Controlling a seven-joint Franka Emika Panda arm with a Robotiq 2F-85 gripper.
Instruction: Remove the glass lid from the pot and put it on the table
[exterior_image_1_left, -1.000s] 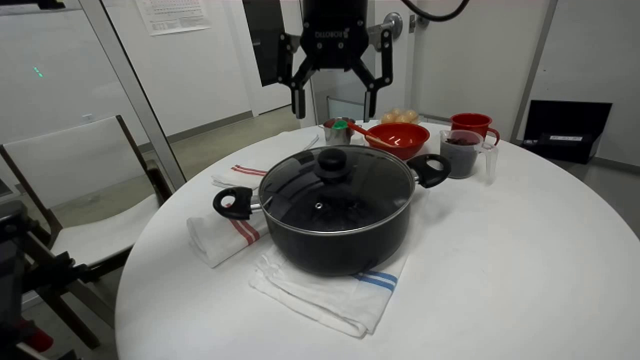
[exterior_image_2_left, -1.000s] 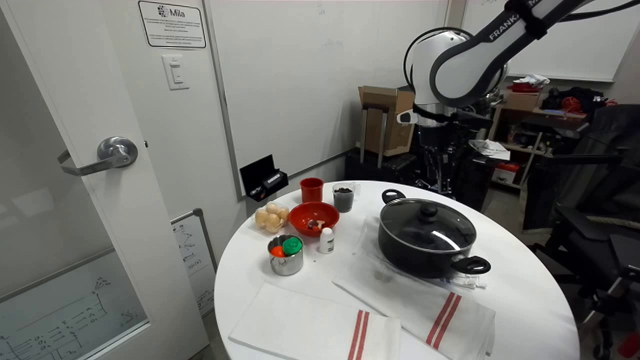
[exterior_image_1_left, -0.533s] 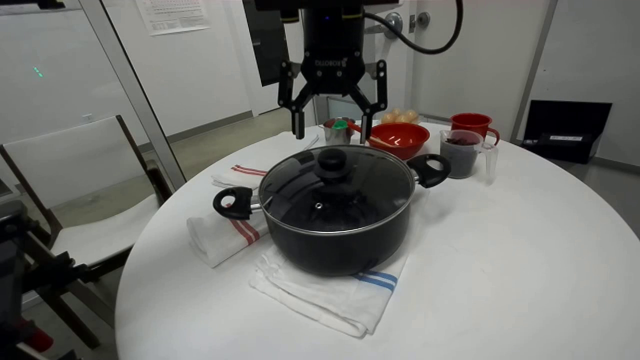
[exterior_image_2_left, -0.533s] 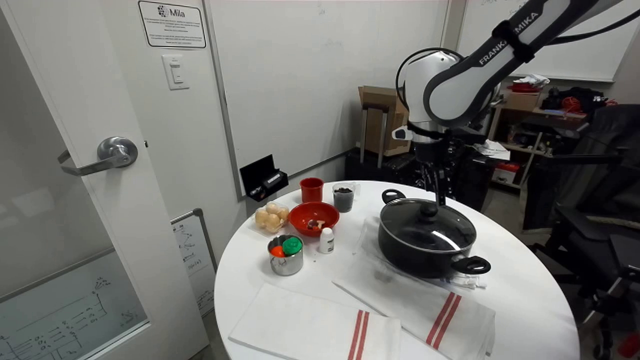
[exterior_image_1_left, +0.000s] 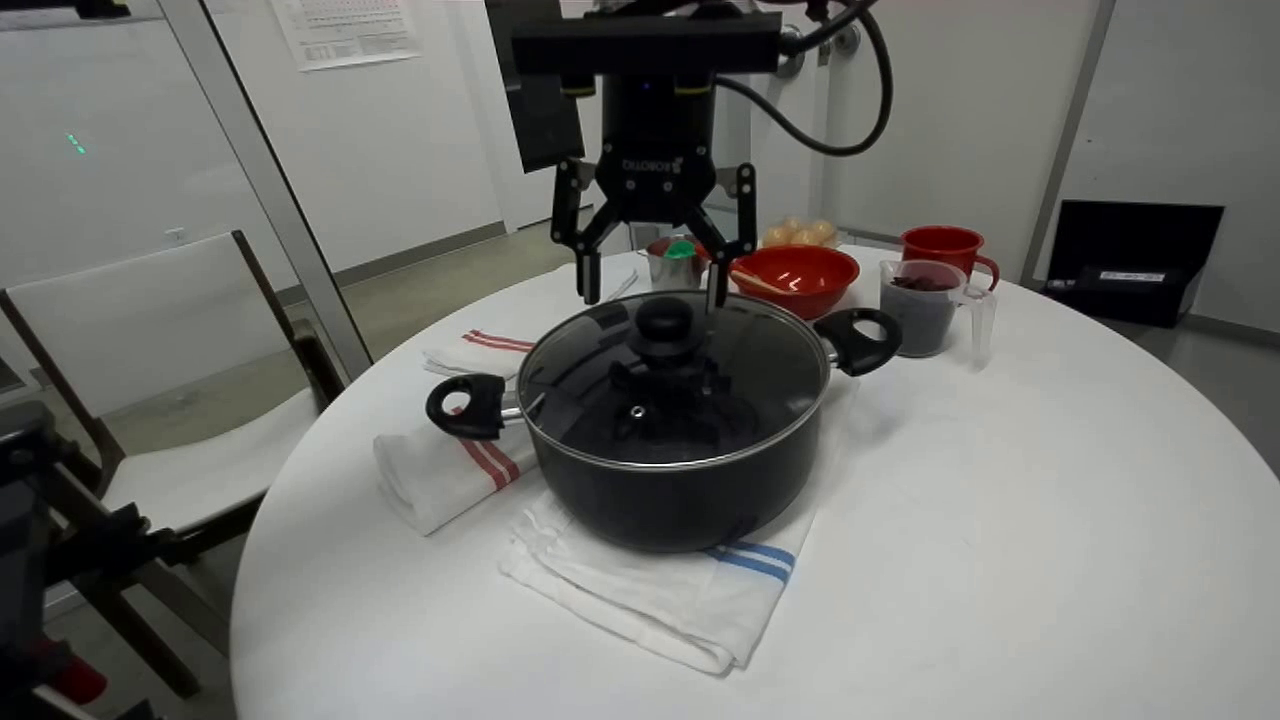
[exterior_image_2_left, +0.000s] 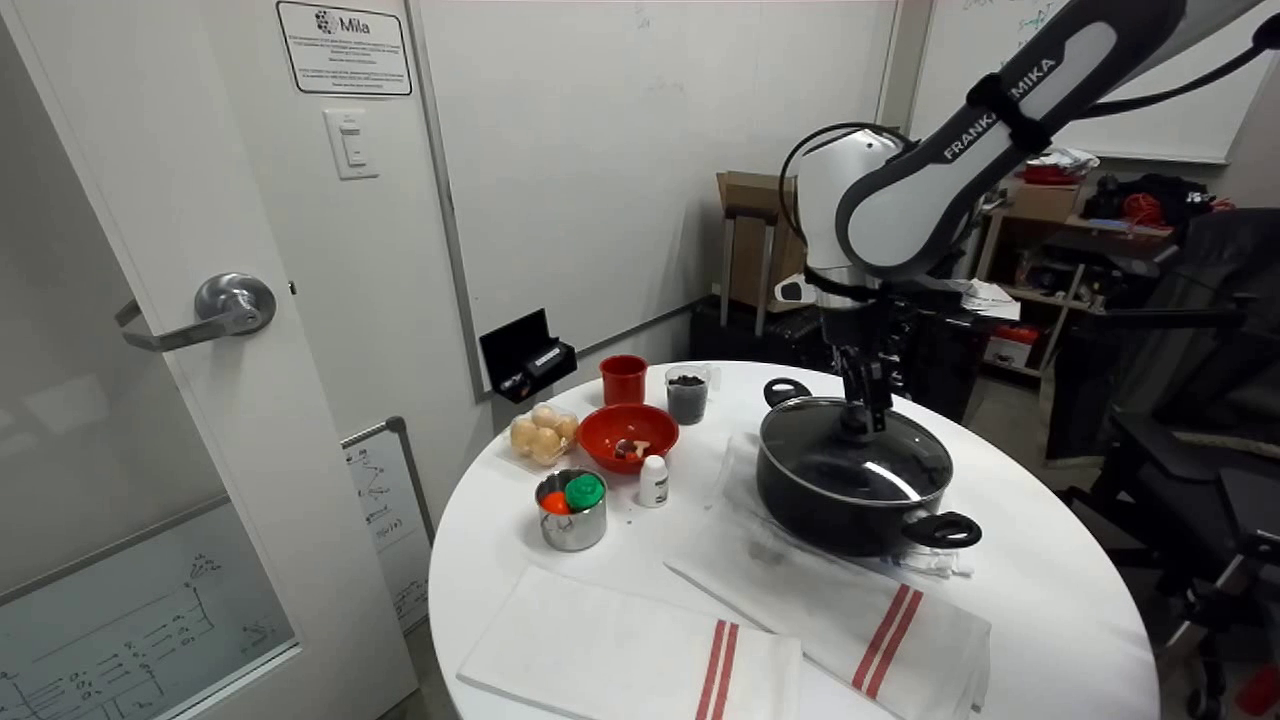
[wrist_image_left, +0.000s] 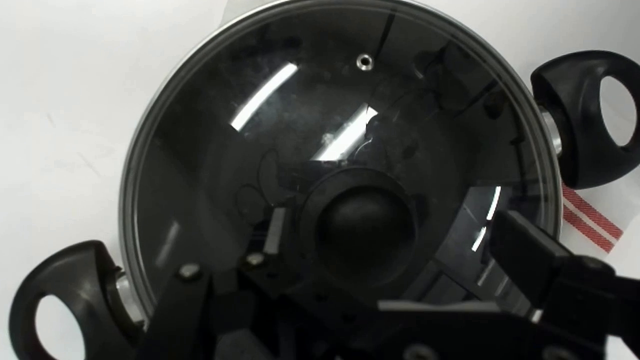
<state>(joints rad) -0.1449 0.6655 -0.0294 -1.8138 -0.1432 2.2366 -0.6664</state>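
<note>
Fingers (exterior_image_1_left: 590, 280) apart, now lower, near the knob (wrist_image_left: 367, 230) | glass lid (exterior_image_1_left: 690, 400) still on pot (exterior_image_1_left: 680, 500), inside bench (exterior_image_1_left: 1000, 550) edge | I likely grasp next

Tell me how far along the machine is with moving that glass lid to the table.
Done: nothing of the removal; the glass lid sits on the pot. In hand: probably the grasp, not yet made; the end effector is open, with the knob between its fingers in the wrist view. Left: closing on the knob, lifting the lid, setting it on the white table.
</note>
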